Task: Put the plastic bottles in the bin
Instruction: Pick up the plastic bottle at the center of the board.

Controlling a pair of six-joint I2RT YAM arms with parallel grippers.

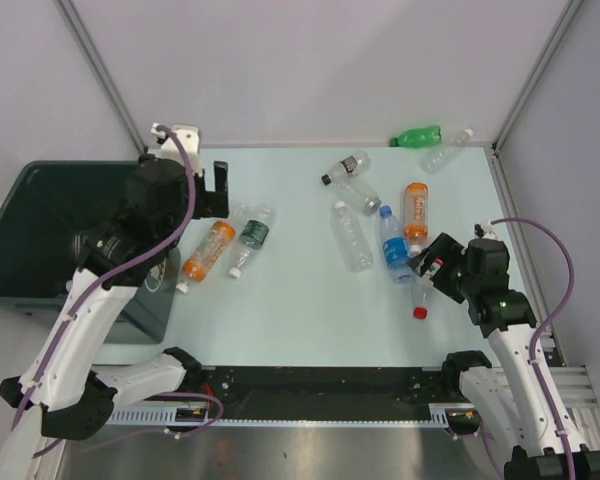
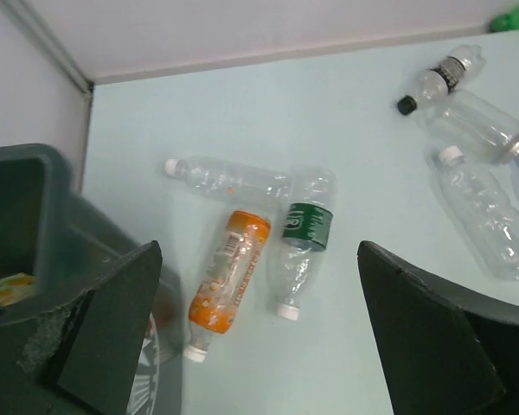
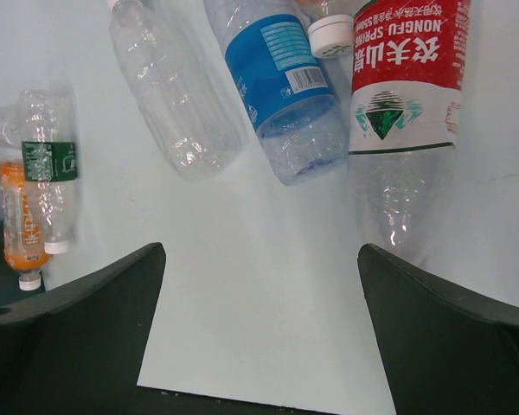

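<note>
The bin [image 1: 30,235] stands off the table's left edge. My left gripper [image 1: 216,190] hangs open above an orange bottle [image 2: 229,272], a green-labelled clear bottle [image 2: 304,238] and a clear bottle [image 2: 229,177] lying just right of the bin [image 2: 26,216]. Nothing sits between the left fingers [image 2: 112,320]. My right gripper [image 3: 259,251] is open and empty over bare table, just short of a red-labelled bottle [image 3: 406,95], a blue-labelled bottle [image 3: 281,78] and a clear bottle [image 3: 173,95]. More bottles lie at the centre right [image 1: 345,167], with a green one [image 1: 417,135] by the back wall.
A yellow-labelled item [image 2: 4,285] lies inside the bin. Grey walls close the table's back and right sides. A clear bottle [image 1: 448,150] rests in the back right corner. The black rail [image 1: 320,385] with the arm bases runs along the near edge.
</note>
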